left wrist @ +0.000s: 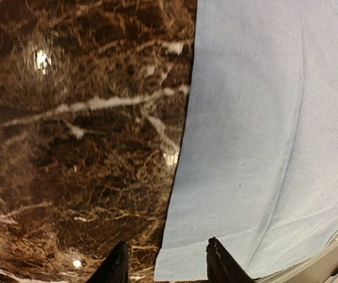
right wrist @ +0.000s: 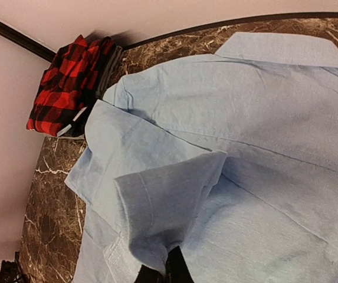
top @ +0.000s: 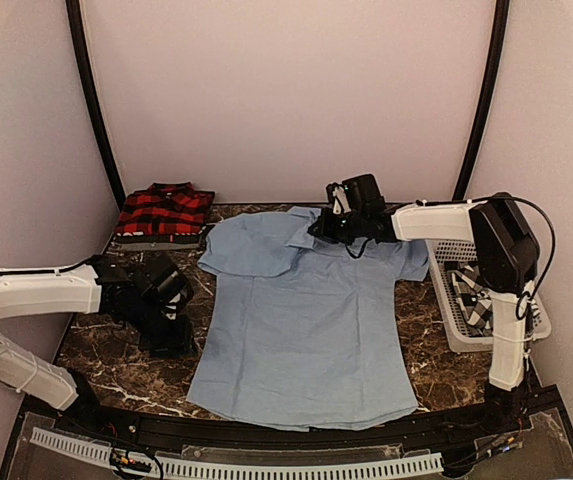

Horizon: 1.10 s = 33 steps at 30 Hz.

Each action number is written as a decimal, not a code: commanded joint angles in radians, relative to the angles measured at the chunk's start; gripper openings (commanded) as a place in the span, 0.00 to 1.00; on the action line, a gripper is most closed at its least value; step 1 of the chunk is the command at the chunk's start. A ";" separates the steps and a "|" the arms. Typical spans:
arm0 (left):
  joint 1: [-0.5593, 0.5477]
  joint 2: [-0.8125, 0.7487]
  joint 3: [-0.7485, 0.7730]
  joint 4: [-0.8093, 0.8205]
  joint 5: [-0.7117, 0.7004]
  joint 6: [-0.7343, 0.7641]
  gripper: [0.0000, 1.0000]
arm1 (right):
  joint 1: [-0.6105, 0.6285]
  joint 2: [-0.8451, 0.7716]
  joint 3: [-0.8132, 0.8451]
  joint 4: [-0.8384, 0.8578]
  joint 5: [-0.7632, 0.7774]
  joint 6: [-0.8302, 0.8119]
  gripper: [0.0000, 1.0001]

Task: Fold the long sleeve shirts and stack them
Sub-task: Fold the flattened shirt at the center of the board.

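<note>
The light blue shirt [top: 306, 320] lies spread flat in the middle of the table, one sleeve out to the right. My right gripper [top: 318, 226] is shut on a blue sleeve end [right wrist: 169, 206] near the collar and holds it lifted above the shirt [right wrist: 275, 147]. My left gripper [left wrist: 166, 262] is open just above the table at the shirt's left side edge [left wrist: 263, 147], one finger [left wrist: 219, 265] over the cloth and the other over bare table. The red-and-black plaid shirt [top: 164, 213] lies folded at the back left, and shows in the right wrist view [right wrist: 68, 88]. The black-and-white checked shirt [top: 474, 292] sits in the basket.
A white lattice basket [top: 450, 322] stands at the right edge of the dark marble table [top: 116, 375]. The left arm [top: 36, 292] reaches in low from the left. A black rail runs along the near edge.
</note>
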 commanded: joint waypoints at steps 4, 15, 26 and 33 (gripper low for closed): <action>-0.127 -0.060 -0.121 -0.033 0.039 -0.156 0.40 | 0.008 -0.072 0.066 -0.013 -0.040 -0.048 0.00; -0.248 -0.019 -0.151 0.001 0.059 -0.223 0.35 | 0.013 -0.122 0.077 -0.049 -0.040 -0.061 0.00; -0.277 0.041 -0.152 0.028 0.053 -0.226 0.27 | 0.023 -0.140 0.131 -0.084 -0.046 -0.072 0.00; -0.286 0.042 -0.163 0.039 0.058 -0.233 0.13 | 0.024 -0.135 0.194 -0.121 -0.041 -0.086 0.00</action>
